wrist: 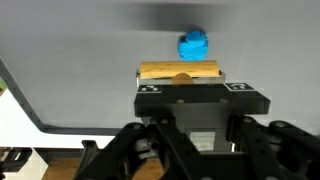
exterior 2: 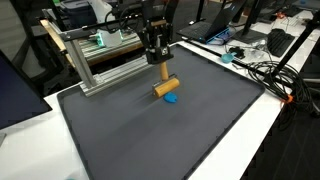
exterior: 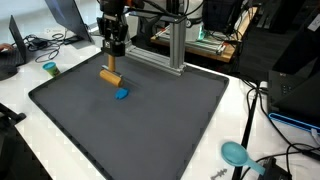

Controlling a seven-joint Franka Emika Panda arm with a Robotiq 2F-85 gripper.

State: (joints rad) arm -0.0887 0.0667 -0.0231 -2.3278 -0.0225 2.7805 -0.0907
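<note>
My jaws are closed on the wooden roller (wrist: 180,71), which lies crosswise at my fingertips, low over the grey mat (exterior: 170,120) on the worktop (exterior: 238,105). So the grasp looks made, and I judge the roller already lifted clear. The blue piece (wrist: 194,45) lies just beyond my jaws, close to the roller, untouched.

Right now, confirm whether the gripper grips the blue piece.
No: the gripper is shut on the wooden roller; the blue piece lies on the mat beside it.
</note>
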